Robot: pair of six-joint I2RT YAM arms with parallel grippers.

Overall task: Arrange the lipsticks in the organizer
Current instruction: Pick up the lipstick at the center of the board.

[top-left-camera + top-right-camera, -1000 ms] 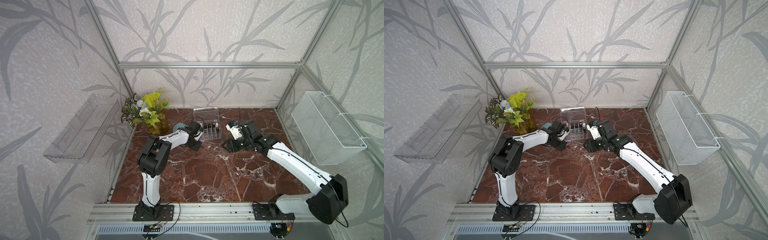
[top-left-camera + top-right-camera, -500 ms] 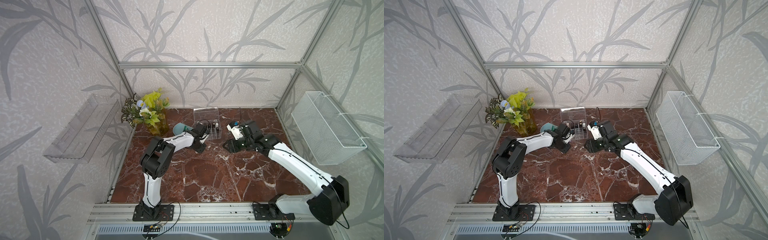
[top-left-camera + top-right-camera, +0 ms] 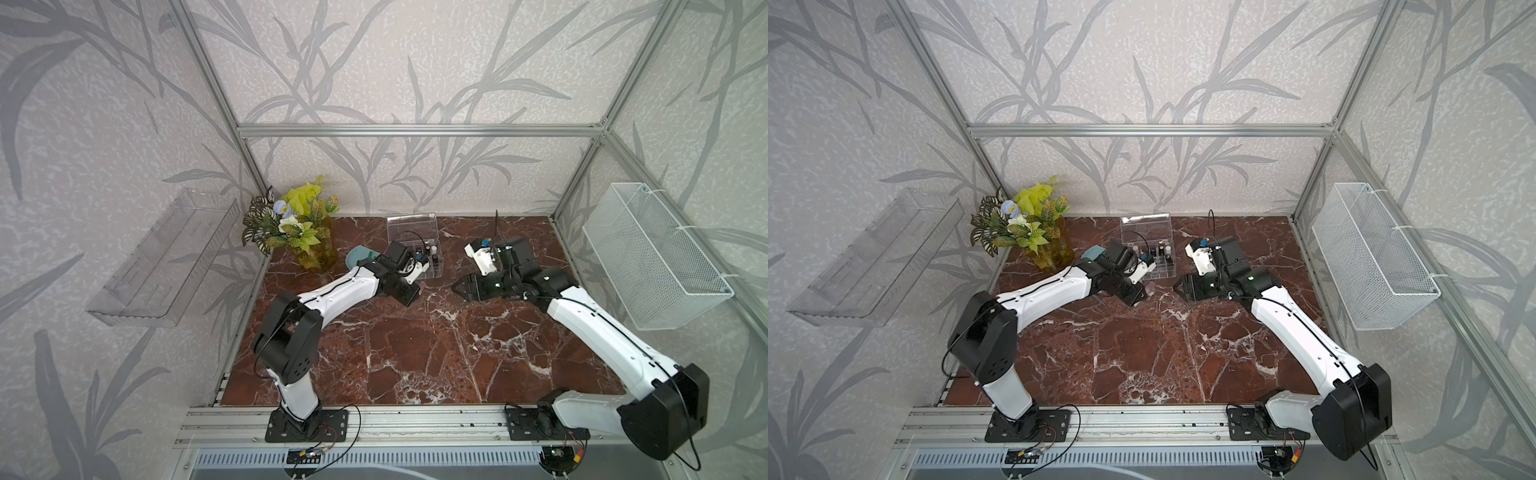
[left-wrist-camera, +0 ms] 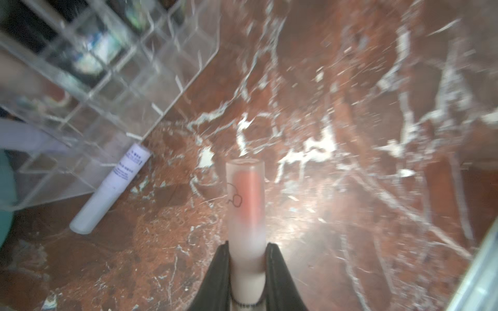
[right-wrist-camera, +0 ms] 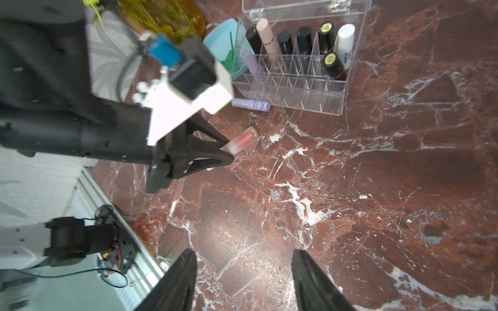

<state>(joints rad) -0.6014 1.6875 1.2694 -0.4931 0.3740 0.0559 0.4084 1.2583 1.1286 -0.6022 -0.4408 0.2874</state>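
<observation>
Left gripper is clamping one end of a frosted pink tube low in front of the organizer. The tube's long axis is running straight out from the fingers, free end leading away from the arm, and it is showing a small line doodle but no readable words. A lilac tube is lying flat beside the organizer's front wall, print too small to read, with upright tubes standing in the back cells. Since a second ago the left gripper has closed on the frosted tube and lifted it off the table, while the right gripper is hovering nearby, jaws apart, empty.
</observation>
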